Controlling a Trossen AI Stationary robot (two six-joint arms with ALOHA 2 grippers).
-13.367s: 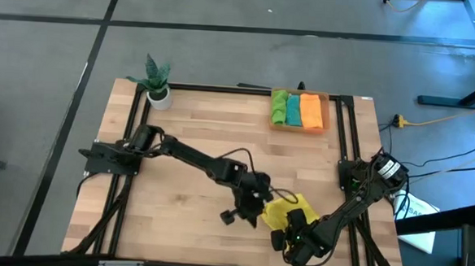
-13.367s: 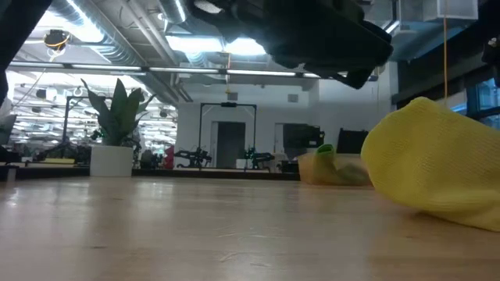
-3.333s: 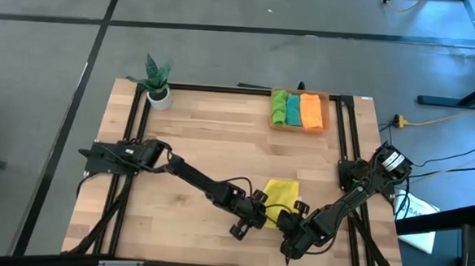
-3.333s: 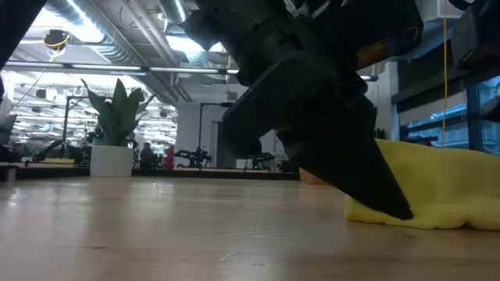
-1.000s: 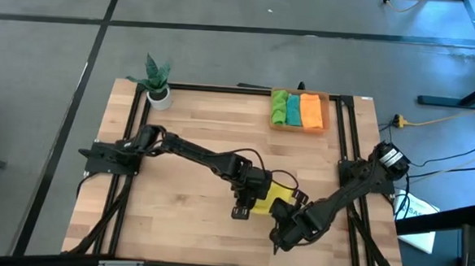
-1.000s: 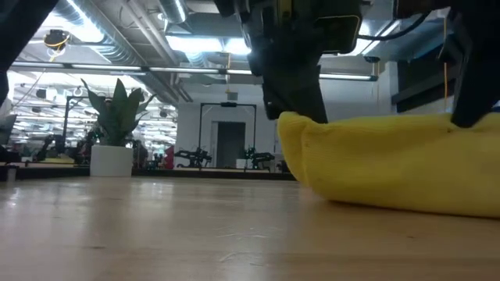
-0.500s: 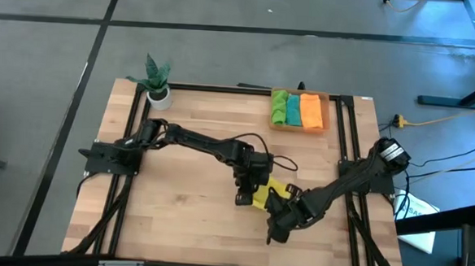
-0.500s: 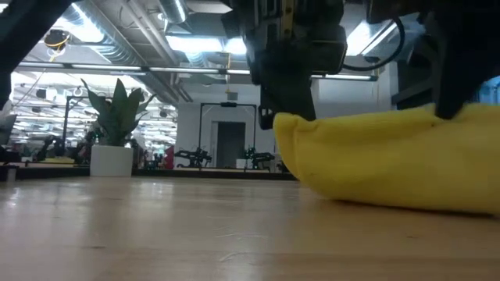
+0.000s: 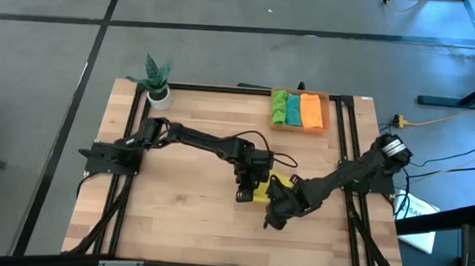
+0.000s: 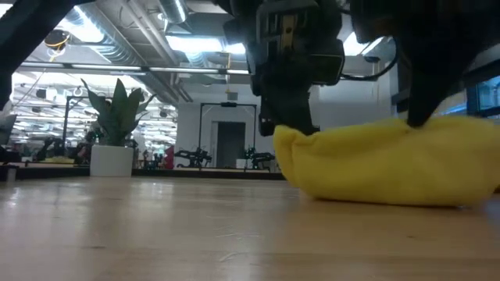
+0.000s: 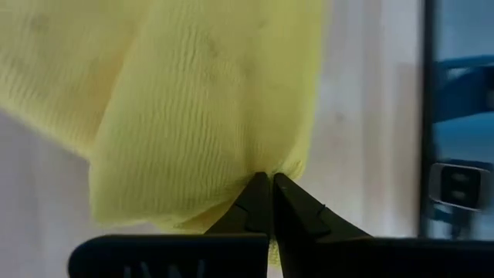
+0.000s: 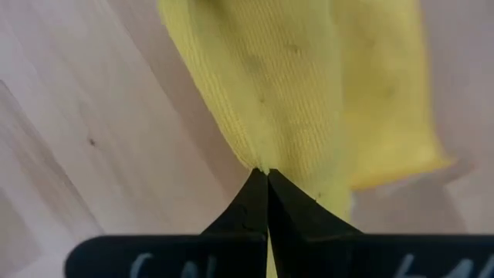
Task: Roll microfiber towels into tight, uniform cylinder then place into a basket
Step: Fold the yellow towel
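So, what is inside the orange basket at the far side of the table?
The basket holds three rolled towels side by side: bright green, teal and orange. They cover its floor, so anything beneath is hidden.

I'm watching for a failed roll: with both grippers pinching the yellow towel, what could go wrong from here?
1. Both the left gripper and right gripper pinch only thin edges of the yellow towel, so cloth may slip out.
2. The towel is loosely folded, not rolled yet; it may unfold.
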